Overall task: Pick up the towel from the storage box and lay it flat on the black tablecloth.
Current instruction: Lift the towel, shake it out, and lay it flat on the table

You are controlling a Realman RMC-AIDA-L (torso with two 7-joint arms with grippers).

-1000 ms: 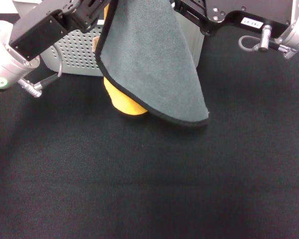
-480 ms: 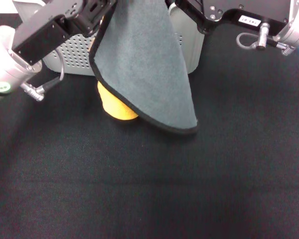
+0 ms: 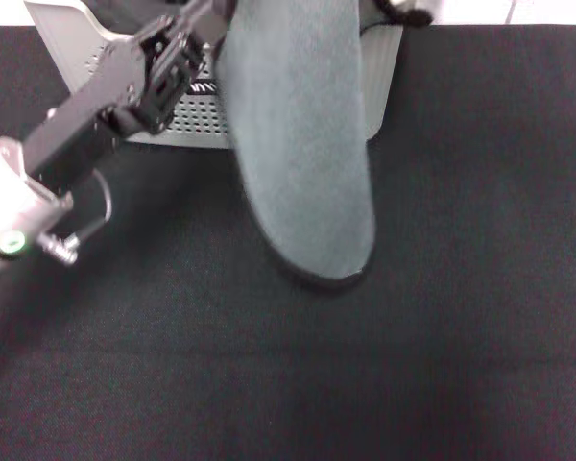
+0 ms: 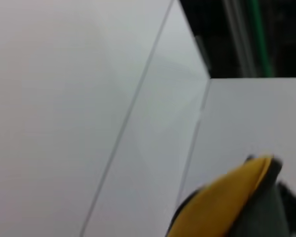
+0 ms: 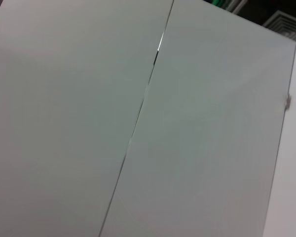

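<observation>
The towel is showing a soft, fleecy grey-green cloth face, its yellow-orange reverse looking matt. The storage box is looking like smooth perforated plastic. The black tablecloth is lying matt and finely textured.

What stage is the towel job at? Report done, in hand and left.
Done: the towel is out of the storage box and hangs in front of it. In hand: the left arm reaches up beside its top edge; the right tool is not visible. Left: it hangs as a narrow drape, lower edge above or barely at the black tablecloth, not laid flat.
</observation>
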